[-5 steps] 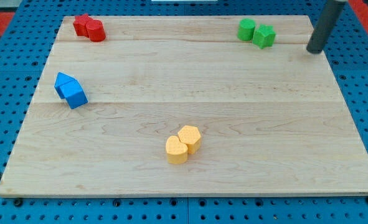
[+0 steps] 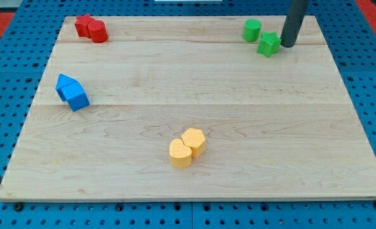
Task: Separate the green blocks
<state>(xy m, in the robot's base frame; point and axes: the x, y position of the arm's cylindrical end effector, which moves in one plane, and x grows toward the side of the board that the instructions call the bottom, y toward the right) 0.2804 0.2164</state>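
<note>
Two green blocks sit near the view's top right of the wooden board [image 2: 238,127]. A green cylinder [image 2: 252,30] stands to the left. A green star-shaped block [image 2: 269,44] lies just below and right of it, a small gap between them. My tip [image 2: 287,45] is at the star block's right side, touching or nearly touching it. The dark rod rises from there out of the view's top.
Two red blocks [image 2: 90,28] sit together at the view's top left. Two blue blocks [image 2: 72,92] sit together at the left. Two yellow blocks [image 2: 188,147] sit together low in the middle. Blue pegboard surrounds the board.
My tip has moved left from the board's right edge to the star block. The green star block has shifted slightly down and turned, opening a small gap from the cylinder.
</note>
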